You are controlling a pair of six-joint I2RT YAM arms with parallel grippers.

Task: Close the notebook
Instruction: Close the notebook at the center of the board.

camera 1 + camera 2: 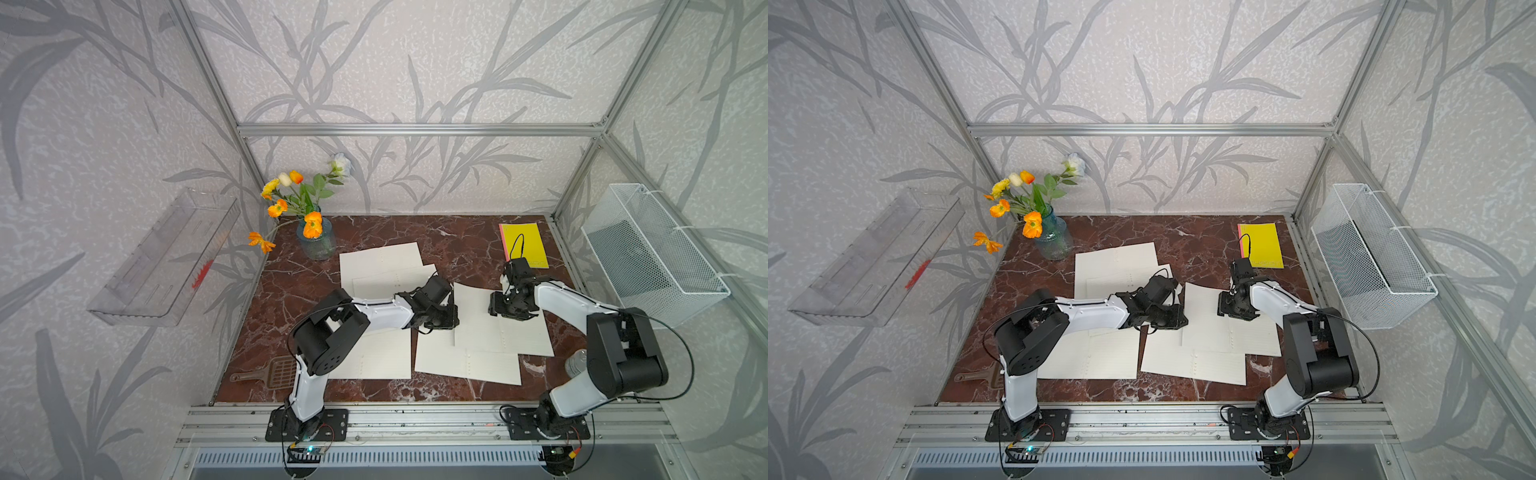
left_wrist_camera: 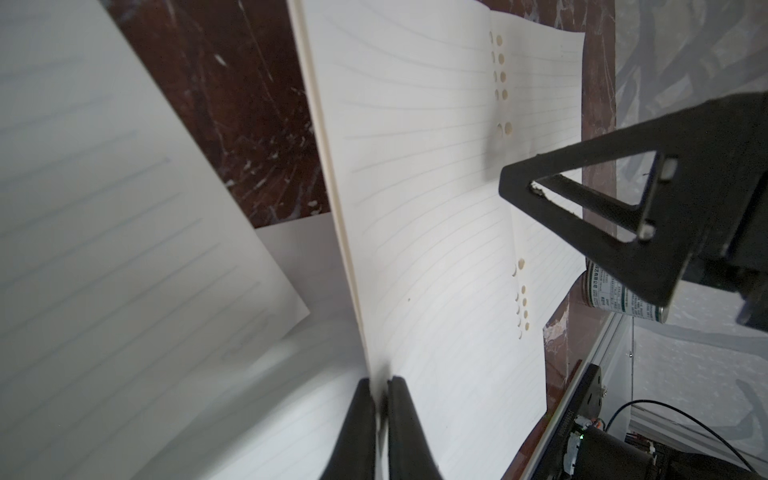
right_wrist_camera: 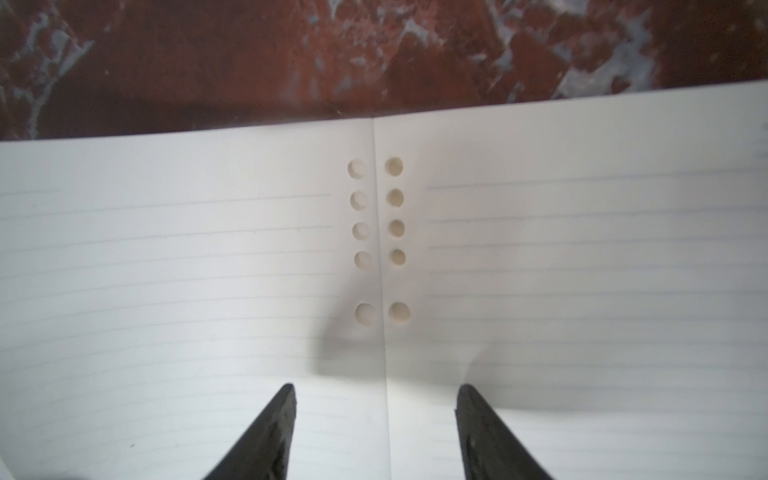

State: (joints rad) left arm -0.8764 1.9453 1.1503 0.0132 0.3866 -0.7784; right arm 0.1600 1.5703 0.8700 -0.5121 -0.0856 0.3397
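Note:
An open notebook (image 1: 503, 328) with lined white pages lies right of the table's centre, also seen in the other top view as the notebook (image 1: 1229, 332). My left gripper (image 1: 452, 316) is at its left edge. In the left wrist view the left gripper (image 2: 380, 380) is shut on the free edge of the notebook's left half (image 2: 415, 187). My right gripper (image 1: 498, 308) hovers over the middle of the pages. In the right wrist view the right gripper (image 3: 376, 390) stands open astride the fold with its punched holes (image 3: 376, 232), nothing between the fingers.
Four more open notebooks lie around: two at the back (image 1: 380, 259), one front left (image 1: 374, 357), one front (image 1: 465, 363). A closed yellow notebook (image 1: 524, 245) sits at the back right, a vase of flowers (image 1: 316, 243) back left, a brown slotted scoop (image 1: 276, 372) front left, a can (image 1: 575, 363) by the right arm.

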